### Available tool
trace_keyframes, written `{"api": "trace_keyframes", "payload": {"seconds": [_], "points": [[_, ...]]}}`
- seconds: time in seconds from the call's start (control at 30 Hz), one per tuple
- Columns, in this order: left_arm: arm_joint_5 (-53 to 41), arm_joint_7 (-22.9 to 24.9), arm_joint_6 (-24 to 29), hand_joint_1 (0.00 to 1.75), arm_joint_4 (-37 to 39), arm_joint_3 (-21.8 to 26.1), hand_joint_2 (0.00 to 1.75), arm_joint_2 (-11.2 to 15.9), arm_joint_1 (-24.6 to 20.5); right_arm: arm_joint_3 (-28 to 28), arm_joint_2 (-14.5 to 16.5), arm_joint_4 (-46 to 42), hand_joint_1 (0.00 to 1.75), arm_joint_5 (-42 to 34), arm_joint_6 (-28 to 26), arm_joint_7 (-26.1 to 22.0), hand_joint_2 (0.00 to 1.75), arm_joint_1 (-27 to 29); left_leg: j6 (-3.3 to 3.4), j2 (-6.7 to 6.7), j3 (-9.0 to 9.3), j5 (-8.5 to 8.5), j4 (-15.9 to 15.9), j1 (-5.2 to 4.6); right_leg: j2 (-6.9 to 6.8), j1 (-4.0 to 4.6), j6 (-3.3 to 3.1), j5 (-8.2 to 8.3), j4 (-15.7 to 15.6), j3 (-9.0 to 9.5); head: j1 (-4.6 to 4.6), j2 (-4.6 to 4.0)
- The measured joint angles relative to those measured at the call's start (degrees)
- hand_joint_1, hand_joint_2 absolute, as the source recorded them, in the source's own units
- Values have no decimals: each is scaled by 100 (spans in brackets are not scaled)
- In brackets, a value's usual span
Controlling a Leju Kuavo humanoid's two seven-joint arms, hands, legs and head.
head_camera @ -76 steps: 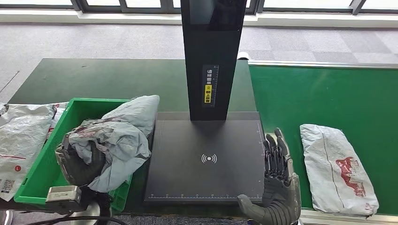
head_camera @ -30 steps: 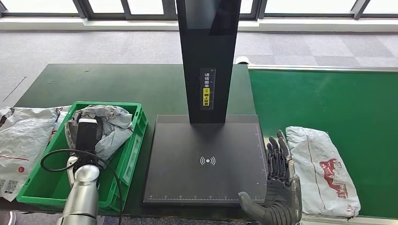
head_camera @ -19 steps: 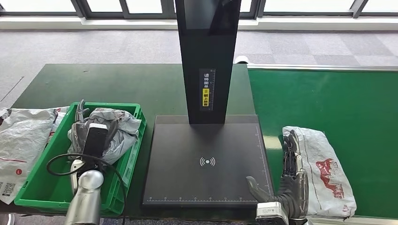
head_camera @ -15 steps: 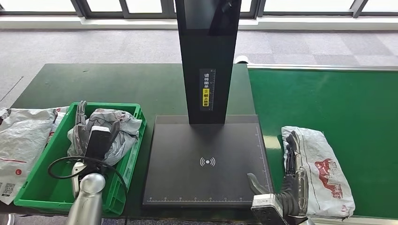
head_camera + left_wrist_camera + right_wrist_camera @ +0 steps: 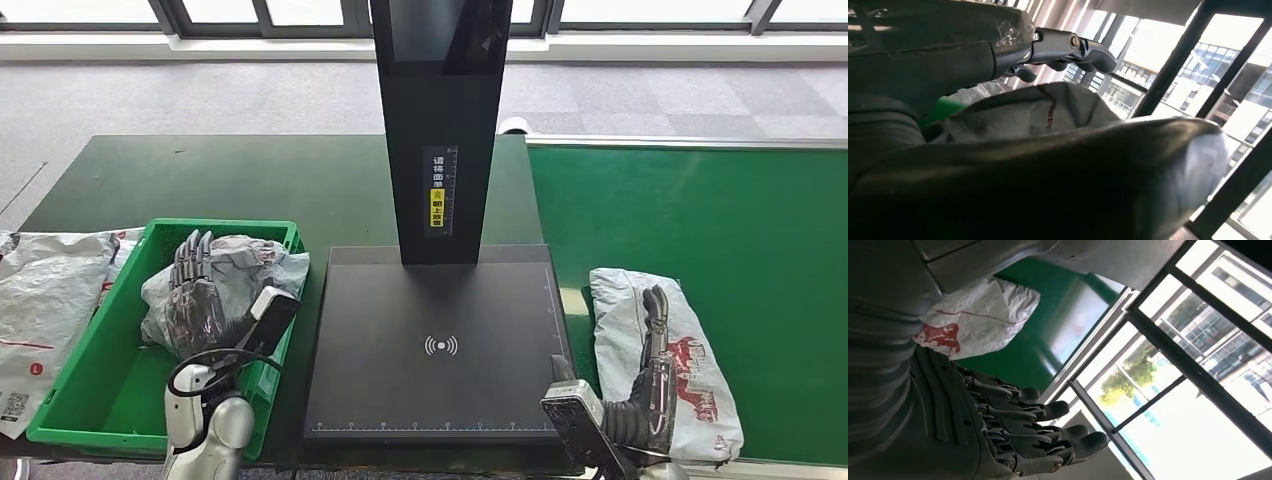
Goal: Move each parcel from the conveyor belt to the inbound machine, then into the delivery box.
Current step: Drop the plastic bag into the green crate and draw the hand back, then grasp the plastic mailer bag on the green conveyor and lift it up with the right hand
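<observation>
**Right hand moves over belt parcel as left lets go in the box**

Since a moment ago, the right hand (image 5: 652, 375) has swung off the scanner's edge and now sits above the white parcel (image 5: 665, 358) on the green belt (image 5: 700, 210), fingers straight and spread, holding nothing; whether it touches the bag cannot be told. That parcel, printed with a red mark, has drifted toward the scanner and lies just beside its right edge. The right wrist view shows the same parcel (image 5: 978, 315) beyond the hand (image 5: 998, 435), its fingers extended.

At left, the left hand (image 5: 192, 300) has pulled back and opened, fingers fanned above the grey parcel (image 5: 240, 280) lying crumpled in the green box (image 5: 90, 395). In the left wrist view, fingers (image 5: 1068, 47) stretch out over that grey parcel (image 5: 1033, 112).

Between belt and box stands the black scanner (image 5: 440, 345), its flat plate bare under a tall dark column (image 5: 440, 120) bearing a yellow label. More white bags (image 5: 45, 300) lie outside the box, at the table's (image 5: 220, 175) left end.
</observation>
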Motion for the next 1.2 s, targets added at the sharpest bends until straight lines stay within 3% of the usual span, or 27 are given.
{"api": "trace_keyframes", "payload": {"seconds": [0.13, 0.27, 0.57, 0.7, 0.77, 0.8, 0.87, 0.93, 0.97, 1.03, 1.1, 1.2], "points": [[-107, -163, 572, 0, -424, 48, 0, -86, 334, -271, 32, 245, 0, 565, -170, 399, 175, -138, 0, 2, 0, 0, 3, 1, 0, 5, 0, 1, 0, -17, -1, 0], [-384, -546, 665, 0, -1070, 308, 0, -311, 652, -639, 56, 569, 0, 1059, -198, 704, 175, -267, 0, -2, -17, 16, 16, 4, -5, 15, -1, 12, 4, -55, 0, 0], [-2040, 88, 683, 0, -2154, 589, 0, -426, 835, -1039, 103, 1057, 0, 1517, -122, 944, 175, -447, 0, -3, -28, 16, 19, 4, -8, 18, -2, 12, 4, -63, 1, 0], [-2082, 71, 683, 0, -2554, 721, 0, -433, 869, -1105, 112, 1168, 0, 1586, -110, 987, 175, -476, 0, -4, -30, 16, 19, 4, -7, 18, -2, 12, 4, -66, 0, 0], [-1608, -181, 684, 0, -2831, 740, 0, -436, 882, -1137, 113, 1234, 0, 1662, -103, 1041, 175, -501, 0, -3, -32, 16, 19, 4, -8, 20, -2, 12, 5, -67, 1, 0], [-1070, -553, 686, 0, -2982, 769, 0, -438, 883, -1157, 113, 1281, 0, 1712, -95, 1081, 175, -525, 0, -3, -33, 16, 19, 5, -8, 19, -2, 12, 5, -67, 1, 0], [750, -1844, 691, 0, -3143, 883, 0, -441, 899, -1205, 112, 1415, 0, 1846, -59, 1204, 175, -590, 0, -2, -34, 15, 18, 5, -9, 18, -2, 12, 5, -68, 0, 0], [3162, -3110, 691, 0, -3232, 990, 0, -446, 945, -1279, 110, 1607, 0, 2080, 16, 1439, 175, -672, 0, 0, -33, 15, 18, 5, -7, 19, -2, 12, 4, -70, 0, 0], [4269, -3469, 693, 0, -3299, 1015, 0, -449, 973, -1329, 108, 1721, 0, 2209, 61, 1579, 175, -714, 0, 0, -33, 15, 19, 5, -7, 20, -2, 12, 4, -72, 0, 0], [5860, -3724, 693, 0, -3467, 1032, 0, -457, 1032, -1449, 92, 1967, 0, 2401, 112, 1839, 175, -790, 0, -6, -34, 15, 20, 5, -11, 20, -2, 12, 3, -71, 0, 0], [6323, -3758, 689, 0, -3609, 1035, 0, -465, 1082, -1577, 57, 2224, 0, 2464, 102, 2012, 175, -870, 0, -13, -36, 15, 22, 5, -16, 21, -2, 11, 3, -70, 0, 0], [5216, -3833, 681, 0, -3703, 1035, 0, -477, 1117, -1775, -6, 2525, 0, 2483, 79, 2108, 175, -946, 0, -12, -39, 15, 26, 6, -15, 19, -2, 12, 3, -70, 0, 0]]}}
